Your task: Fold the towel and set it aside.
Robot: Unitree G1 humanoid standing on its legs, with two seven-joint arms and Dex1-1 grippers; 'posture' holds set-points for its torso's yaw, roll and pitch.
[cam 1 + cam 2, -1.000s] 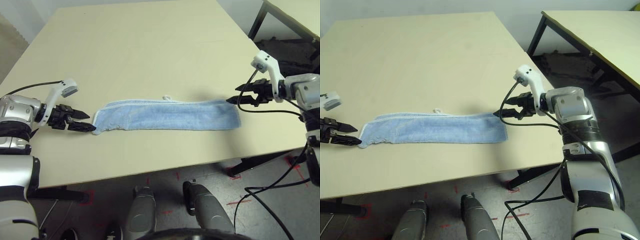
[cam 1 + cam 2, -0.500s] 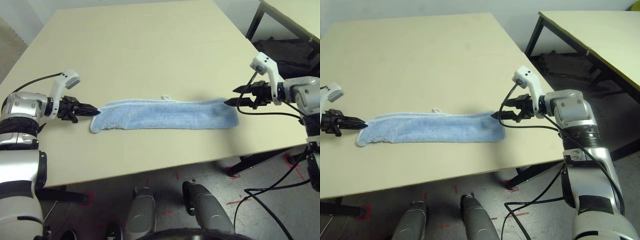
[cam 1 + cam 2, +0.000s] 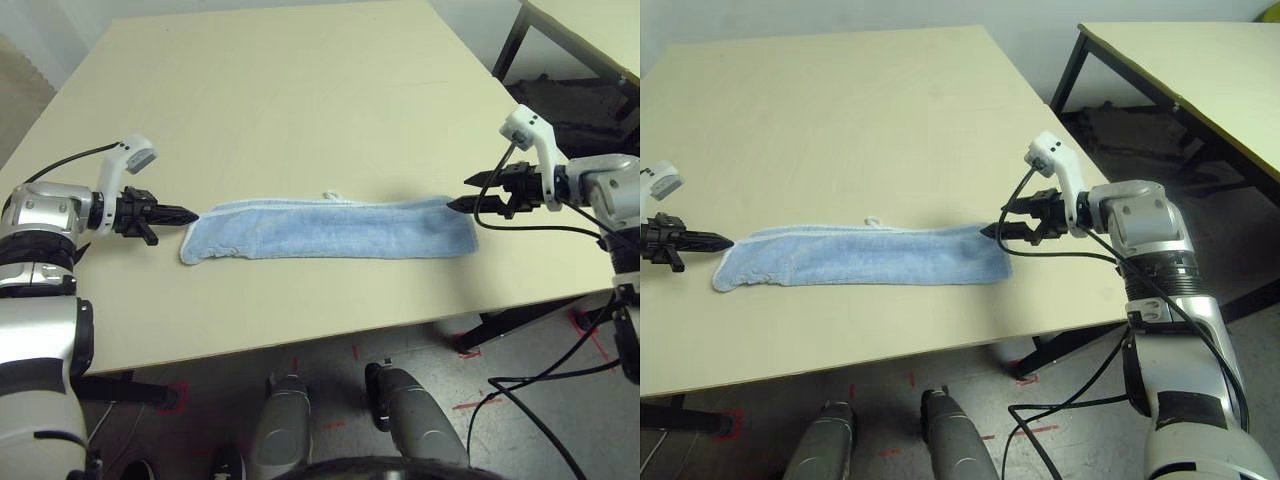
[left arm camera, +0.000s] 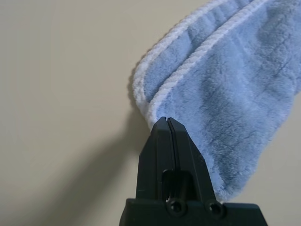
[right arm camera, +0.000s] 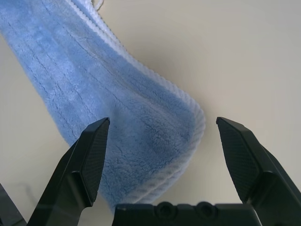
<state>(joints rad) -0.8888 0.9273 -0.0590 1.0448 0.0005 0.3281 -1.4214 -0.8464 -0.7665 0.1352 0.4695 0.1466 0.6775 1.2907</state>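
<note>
Soft, even light falls from above on the desk (image 3: pixel 300 100), bright without glare. Shadows are faint: a dim smudge lies on the desk beside the towel (image 3: pixel 330 230) at its right end, under the right tool (image 3: pixel 462 192). In the left wrist view the left tool (image 4: pixel 167 121) casts a broad, diffuse shadow; the close black fingers (image 5: pixel 89 155) look slightly soft.

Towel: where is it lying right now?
The towel lies flat as a long folded strip near the table's front edge, stretched between the left tool and right tool.
</note>
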